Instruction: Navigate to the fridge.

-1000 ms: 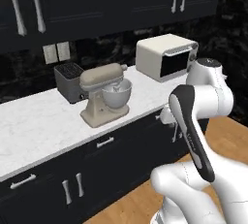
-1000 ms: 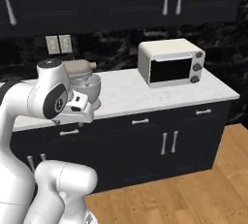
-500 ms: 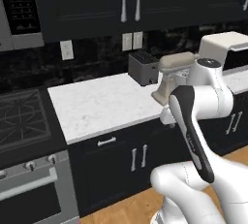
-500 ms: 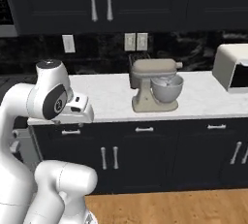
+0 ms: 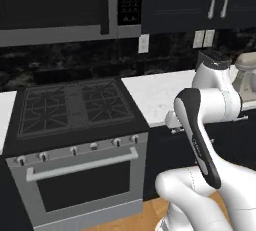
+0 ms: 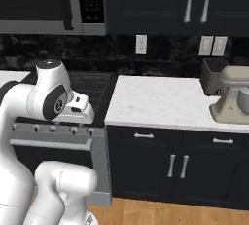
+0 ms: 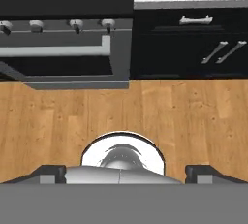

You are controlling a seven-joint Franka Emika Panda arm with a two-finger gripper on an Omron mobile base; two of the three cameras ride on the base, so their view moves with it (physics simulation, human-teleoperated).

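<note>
The fridge is out of view. My arm is folded in front of the base with the hand pointing down at the wooden floor (image 7: 145, 111). In the hand view, my gripper (image 7: 125, 173) is open, its two dark fingertips (image 7: 48, 172) standing wide apart with nothing between them. The hand (image 6: 80, 112) hangs level with the front of the oven in the right base view. In the left base view the hand (image 5: 172, 121) sits by the counter edge.
A steel oven (image 5: 80, 175) with knobs and a horizontal handle stands ahead left, with a gas cooktop (image 5: 70, 105) on top and a microwave (image 5: 60, 10) above. To its right runs a white marble counter (image 6: 160, 102) over black cabinets (image 6: 175, 165), with a toaster (image 6: 214, 75) and a stand mixer (image 6: 233, 97).
The whole scene has slid to the right: the base has driven left along the counter. The oven and cooktop have come into view and the mixer is at the right edge. The arm keeps its pose.
</note>
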